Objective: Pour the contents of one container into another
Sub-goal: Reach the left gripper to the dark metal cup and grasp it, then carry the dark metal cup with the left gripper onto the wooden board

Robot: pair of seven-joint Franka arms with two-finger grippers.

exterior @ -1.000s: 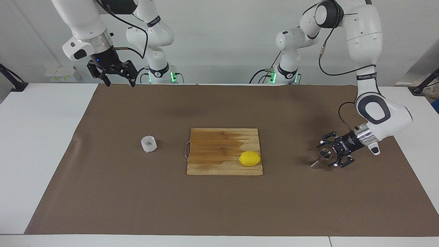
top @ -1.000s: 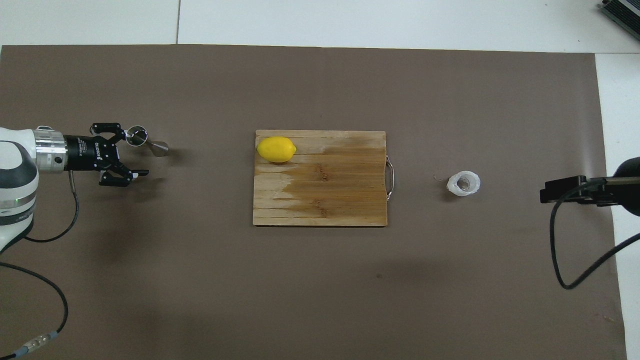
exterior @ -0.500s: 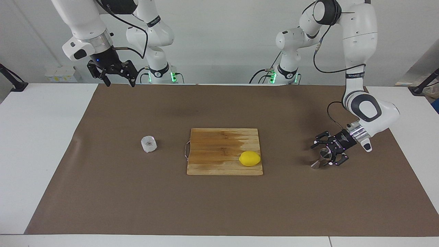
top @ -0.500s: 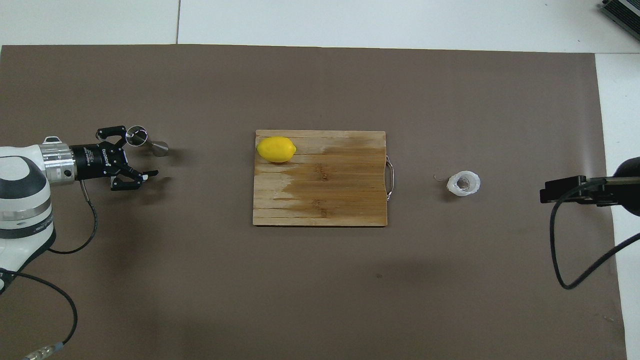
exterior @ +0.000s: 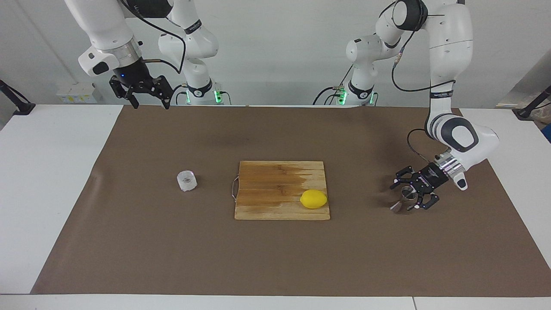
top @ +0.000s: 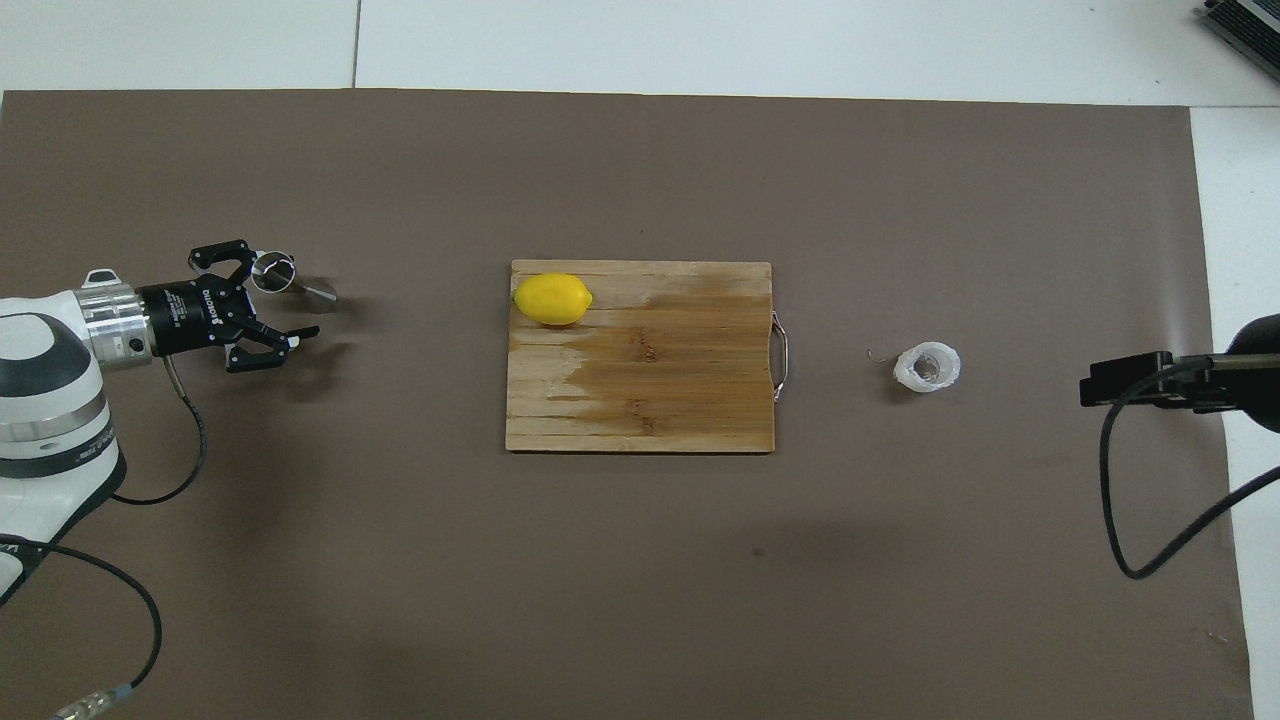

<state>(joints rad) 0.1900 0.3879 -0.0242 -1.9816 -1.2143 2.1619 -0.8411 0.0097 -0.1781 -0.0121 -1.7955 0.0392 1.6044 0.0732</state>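
A: Where's the jigger (exterior: 402,199)?

B: Lower right of the facing view, on the desk, between the left gripper's (exterior: 409,194) spread fingers; nothing gripped yet.

A: How will it handle?

B: Likely light, stiff, slick steel, and easy to tip. I'd take it at the narrow waist.

A: And the cup (exterior: 187,180)?

B: Left of centre, untouched; it looks thin and crushable. The right gripper (exterior: 148,103) waits open at the upper left.

Robotics lab, two white robot arms (exterior: 452,56) bolted at a paper-covered table (exterior: 51,181), bare white walls
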